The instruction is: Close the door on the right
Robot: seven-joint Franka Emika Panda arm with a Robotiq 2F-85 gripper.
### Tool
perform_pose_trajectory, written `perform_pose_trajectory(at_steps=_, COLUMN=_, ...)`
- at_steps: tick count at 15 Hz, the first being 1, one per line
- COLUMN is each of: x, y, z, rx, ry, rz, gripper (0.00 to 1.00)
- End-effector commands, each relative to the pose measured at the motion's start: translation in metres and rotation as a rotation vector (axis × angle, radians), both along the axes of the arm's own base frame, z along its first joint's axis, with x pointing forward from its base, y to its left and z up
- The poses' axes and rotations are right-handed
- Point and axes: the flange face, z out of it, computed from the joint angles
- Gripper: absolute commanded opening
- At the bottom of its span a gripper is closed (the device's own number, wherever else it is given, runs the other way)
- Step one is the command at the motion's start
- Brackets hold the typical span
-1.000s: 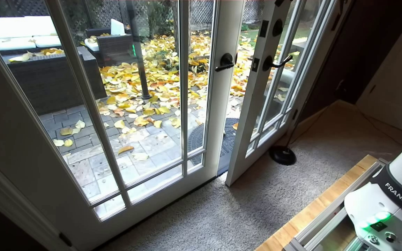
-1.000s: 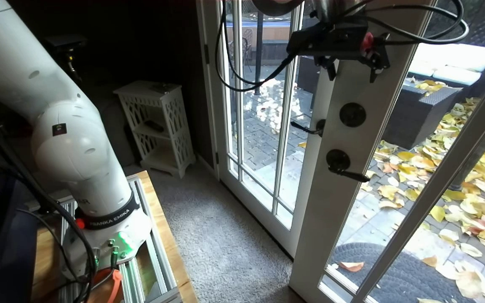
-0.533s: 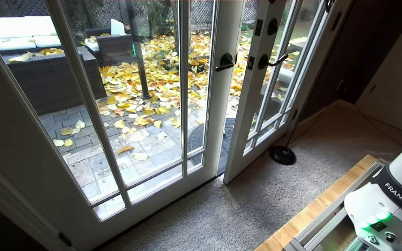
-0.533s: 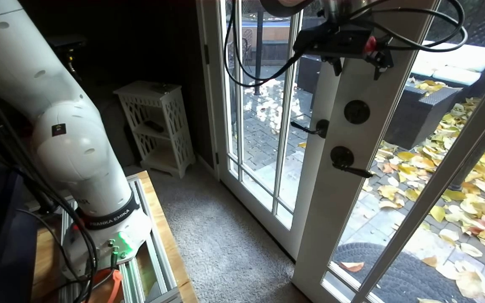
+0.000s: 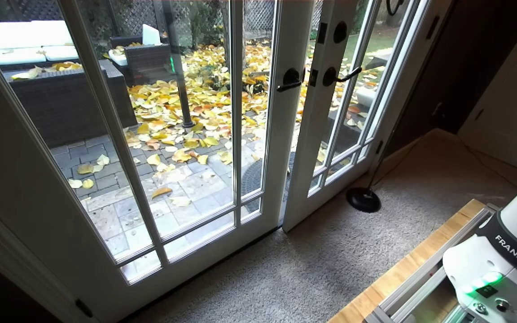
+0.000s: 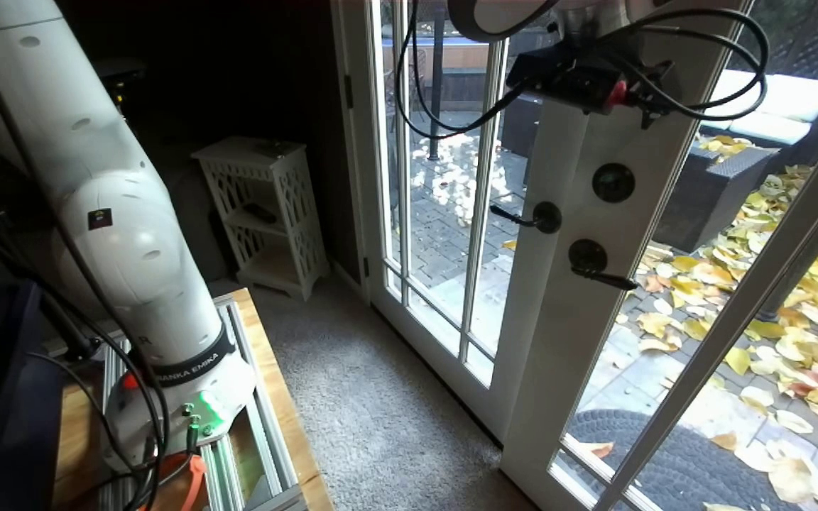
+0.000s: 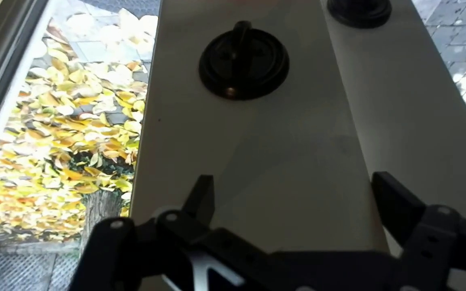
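The door [image 5: 303, 170] is a white-framed glass leaf, slightly ajar into the room, its latch edge showing beside the matching leaf [image 5: 281, 148]. Its dark lever handle [image 5: 341, 77] and round deadbolt [image 5: 340, 32] show; the door [image 6: 558, 369] also stands at the right in an exterior view. My gripper [image 6: 625, 110] is high against the door's stile, above the deadbolt [image 6: 613, 182]. In the wrist view my gripper [image 7: 293, 182] has its fingers spread, facing the flat white door [image 7: 257, 141] below the deadbolt [image 7: 244, 64] in the picture. Nothing is between the fingers. Contact cannot be told.
The matching leaf has its own lever handle [image 6: 545, 217]. A black round stand base [image 5: 364, 199] is on the carpet by the door's hinge side. A wooden-edged bench [image 5: 402, 273] carries the arm. A white shelf [image 6: 267, 213] stands by the wall. Loose cables [image 6: 409, 106] hang from the wrist.
The door has swung further toward its frame and the gap beside the matching leaf has narrowed. My gripper has moved with it, and its wrist has tilted.
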Motion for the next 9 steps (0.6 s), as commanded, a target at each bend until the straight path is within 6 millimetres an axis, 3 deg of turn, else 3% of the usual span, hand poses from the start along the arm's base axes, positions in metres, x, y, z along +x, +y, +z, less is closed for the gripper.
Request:
perform_pose_trajectory(at_steps=1, x=0.035, y=0.002, z=0.012, rx=0.039, ry=-0.089, rz=-0.049, gripper=1.0)
perform_pose_trajectory(at_steps=6, x=0.052, y=0.008, z=0.011, rx=0.105, ry=-0.104, rz=-0.063, gripper=1.0)
perform_pose_trajectory(at_steps=9, x=0.051, y=0.009, z=0.008, rx=0.137, ry=-0.04, rz=-0.047, gripper=1.0)
